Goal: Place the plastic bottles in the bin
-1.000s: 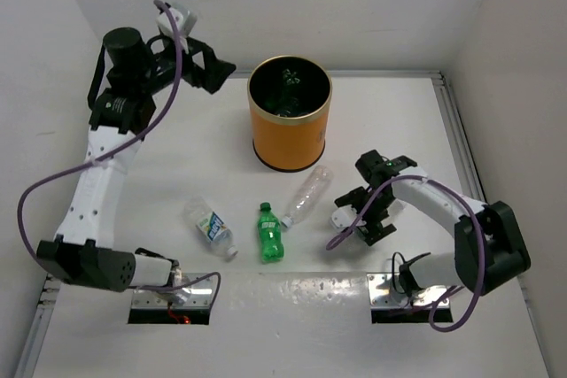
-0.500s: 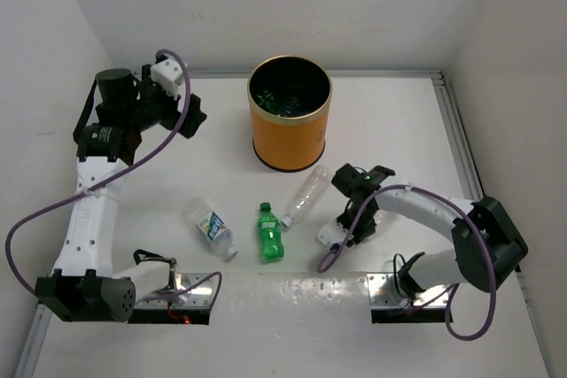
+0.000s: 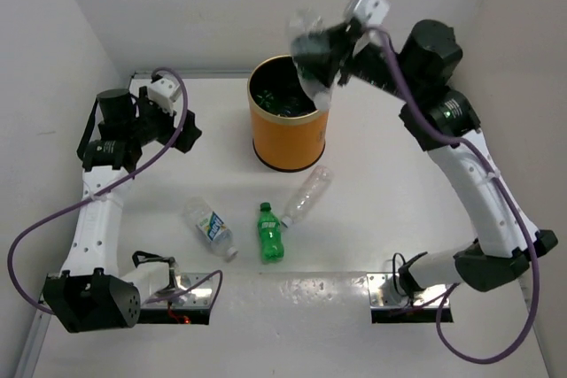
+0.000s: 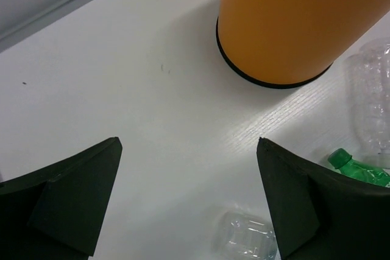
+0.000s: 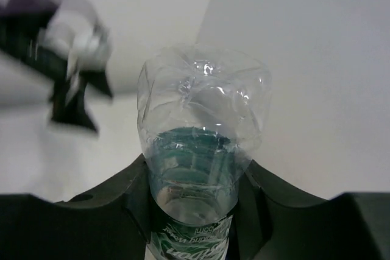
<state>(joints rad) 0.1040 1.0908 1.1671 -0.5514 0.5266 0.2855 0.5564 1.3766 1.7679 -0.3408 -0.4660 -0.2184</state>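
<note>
The crinkled bottle (image 3: 308,43) hangs at the upper centre of the frame, clenched in the right hand (image 3: 321,57), over the upper right rim of the bin (image 3: 288,141). For a clean drop, I would centre it over the black opening before letting go. Below the bin on the worktop (image 3: 381,130) lie a labelled bottle (image 3: 211,227), a green bottle (image 3: 269,233) and a bare clear bottle (image 3: 307,194). The left hand (image 4: 189,202), at the left, is spread and empty.

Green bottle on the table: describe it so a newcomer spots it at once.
Start at the orange bin. Three bottles lie on its near side; the green bottle is the middle one. It alone is green: the labelled bottle and the bare bottle flanking it are clear.
</note>
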